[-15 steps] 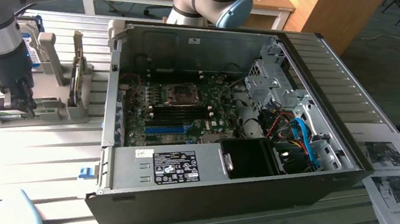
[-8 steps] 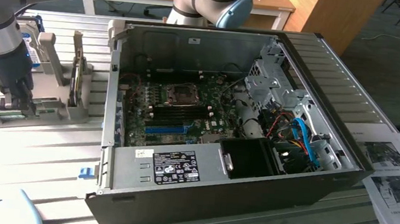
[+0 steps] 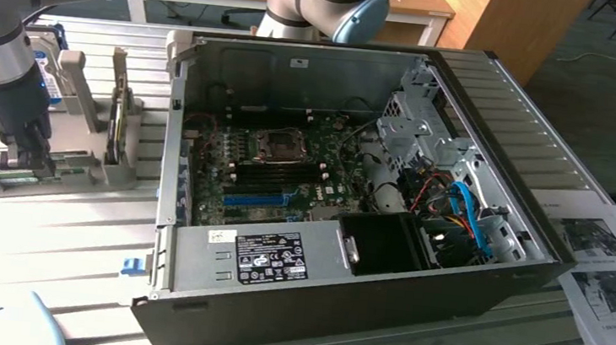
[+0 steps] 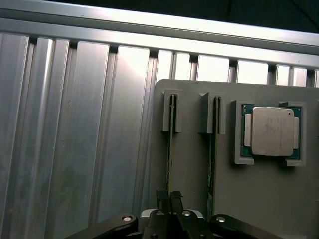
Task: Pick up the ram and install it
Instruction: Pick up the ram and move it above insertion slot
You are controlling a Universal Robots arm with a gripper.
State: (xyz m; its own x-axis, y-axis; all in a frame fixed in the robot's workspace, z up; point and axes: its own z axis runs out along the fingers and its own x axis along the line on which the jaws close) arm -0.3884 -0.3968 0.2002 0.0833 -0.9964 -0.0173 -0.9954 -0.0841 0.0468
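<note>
The ram (image 4: 170,149) is a thin green stick standing on edge in a slot of a grey holder (image 4: 189,164). My gripper (image 4: 169,198) sits right over the stick's near end, its two dark fingertips pressed together on the edge. In the exterior view the gripper (image 3: 28,164) reaches down into the same holder (image 3: 104,174) at that view's left, beside the open computer case (image 3: 480,265). The motherboard (image 3: 274,169) lies inside the case, apart from the gripper.
A second green stick (image 4: 213,159) stands in the neighbouring slot, and a square silver processor (image 4: 271,132) lies in a recess beside it. A blue slot (image 3: 254,199) shows on the motherboard. Printed sheets (image 3: 615,278) lie at the exterior view's right. The table is ribbed aluminium (image 4: 75,124).
</note>
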